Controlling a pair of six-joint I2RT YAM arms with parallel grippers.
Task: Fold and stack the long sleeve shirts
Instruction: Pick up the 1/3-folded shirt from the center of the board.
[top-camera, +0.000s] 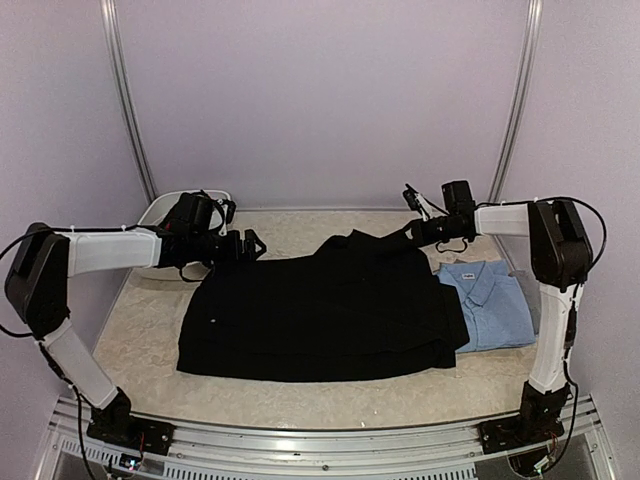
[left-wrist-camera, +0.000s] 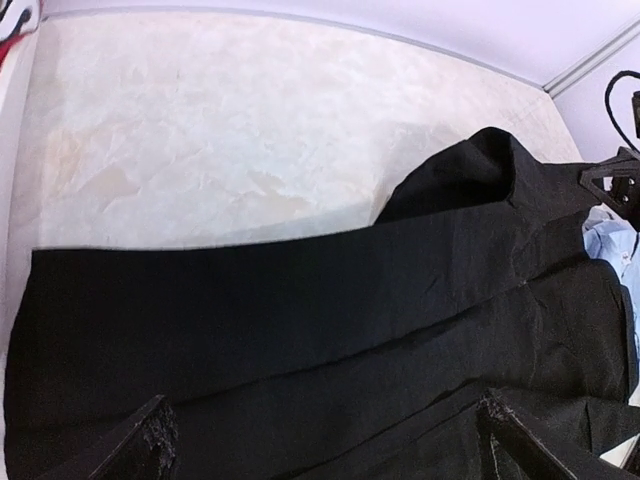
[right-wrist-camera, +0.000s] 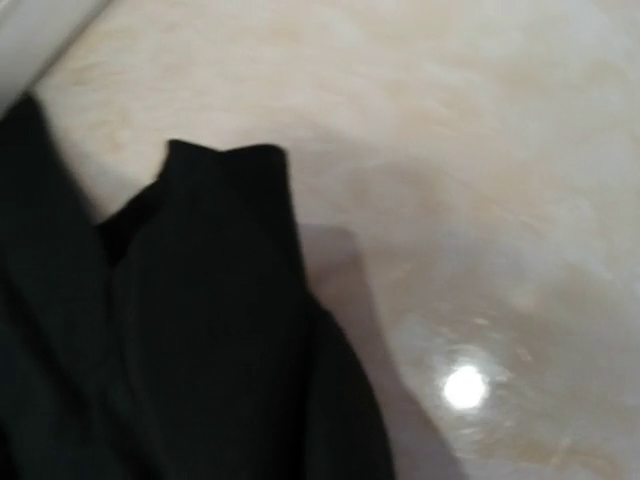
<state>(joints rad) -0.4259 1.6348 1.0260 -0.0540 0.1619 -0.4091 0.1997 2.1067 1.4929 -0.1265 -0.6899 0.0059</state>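
Plainly, lilac walls (top-camera: 300, 100) enclose the marbled table (top-camera: 150, 345); left gripper (top-camera: 251, 243) gapes, right gripper (top-camera: 412, 233) closed

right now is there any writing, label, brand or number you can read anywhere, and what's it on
None can be read.
Neck label at the collar of the light blue shirt: something dark on it, too small to read.
Black shirt: no print or tag shows in any view.
Arms, table and walls: no legible markings.
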